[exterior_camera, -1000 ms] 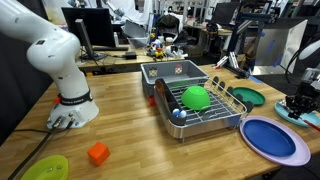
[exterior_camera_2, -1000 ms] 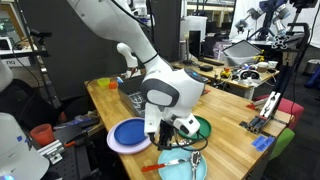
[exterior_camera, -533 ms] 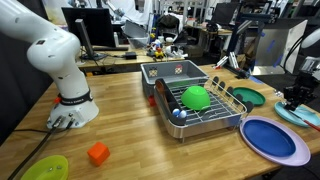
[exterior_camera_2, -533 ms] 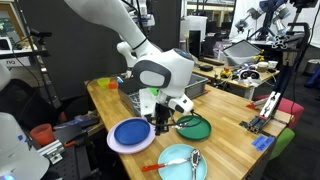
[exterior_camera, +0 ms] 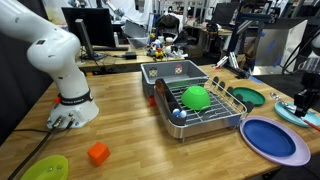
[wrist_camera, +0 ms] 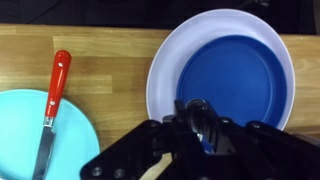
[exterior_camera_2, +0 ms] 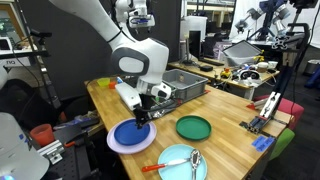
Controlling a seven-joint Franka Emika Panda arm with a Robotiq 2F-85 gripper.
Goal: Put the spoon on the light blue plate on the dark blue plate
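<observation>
The robot arm (exterior_camera_2: 140,62) was built of glossy white, rounded links with thin grey seams at the joints. Its wide white round base (exterior_camera: 68,108) flared at the foot, and a dark cable (exterior_camera: 35,126) left it toward 8 o'clock. The matte black gripper (wrist_camera: 200,122) had angular, blocky fingers (wrist_camera: 150,145).

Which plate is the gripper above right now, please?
The dark blue plate with the lavender rim; the light blue plate and the green plate lie aside.
</observation>
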